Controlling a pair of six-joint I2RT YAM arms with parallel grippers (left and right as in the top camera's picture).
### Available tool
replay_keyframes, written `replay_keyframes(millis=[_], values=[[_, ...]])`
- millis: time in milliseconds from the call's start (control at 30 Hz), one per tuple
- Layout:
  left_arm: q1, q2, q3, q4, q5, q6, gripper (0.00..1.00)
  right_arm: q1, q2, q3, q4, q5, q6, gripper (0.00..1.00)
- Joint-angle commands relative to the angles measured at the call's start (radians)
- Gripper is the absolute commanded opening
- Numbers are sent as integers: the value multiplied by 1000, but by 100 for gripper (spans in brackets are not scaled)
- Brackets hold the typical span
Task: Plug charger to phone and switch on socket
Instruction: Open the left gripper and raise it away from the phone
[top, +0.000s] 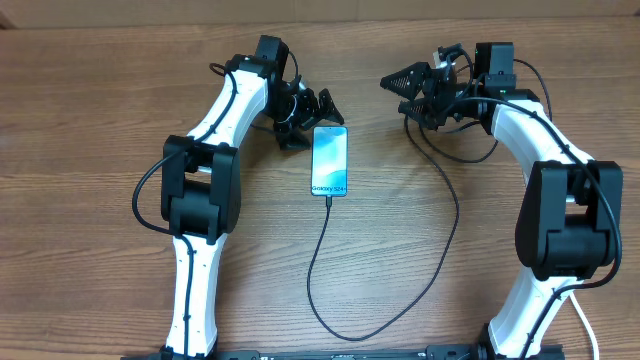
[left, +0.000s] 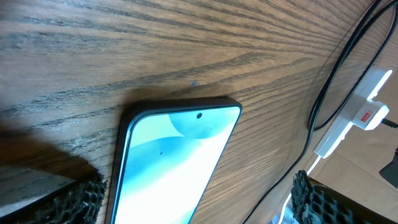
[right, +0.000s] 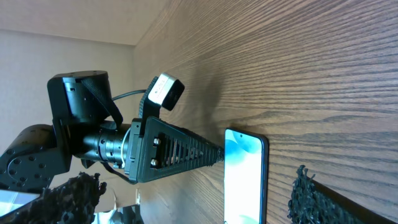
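Note:
The phone (top: 329, 160) lies flat on the table with its blue screen lit. The charger (top: 447, 235), a thin black cable, has its tip in the phone's near end and loops round towards the right arm. My left gripper (top: 314, 120) is open at the phone's far end. In the left wrist view the phone (left: 174, 162) lies between the spread fingers (left: 81, 199), untouched. My right gripper (top: 395, 95) is open and empty, off to the phone's right. The socket (left: 364, 112), a white strip with a red-marked switch, shows only in the left wrist view, with the charger (left: 329, 93) running towards it.
The right wrist view shows the phone (right: 245, 180) and the left gripper (right: 174, 149) beside it. Black arm cables hang around both wrists. Both arm bases stand at the table's front edge.

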Motion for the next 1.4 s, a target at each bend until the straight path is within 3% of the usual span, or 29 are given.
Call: replay_keyframes(millis=[0, 333, 533, 667, 733, 867, 1067, 1100, 1133, 1367], values=[[13, 29, -18, -17, -143, -4, 100, 3, 5, 14, 5, 3, -9, 100], [48, 29, -15, -73, -257, 6, 100, 3, 5, 14, 4, 3, -9, 100], [129, 18, -7, -188, -278, 143, 100, 3, 5, 14, 5, 3, -9, 100], [178, -13, 20, -267, -299, 314, 87, 3, 5, 14, 5, 3, -9, 100], [198, -45, 33, -312, -380, 354, 84, 3, 5, 14, 5, 3, -9, 100], [208, -158, 37, -371, -591, 356, 84, 3, 5, 14, 5, 3, -8, 100], [184, -370, 37, -408, -615, 354, 75, 3, 5, 14, 5, 3, -8, 100], [178, -404, 37, -411, -615, 354, 81, 3, 5, 14, 5, 3, -8, 100], [172, -439, 37, -411, -615, 354, 100, 3, 5, 14, 4, 3, -8, 100], [154, -580, 37, -434, -616, 356, 100, 3, 5, 13, 4, 5, -9, 100]])
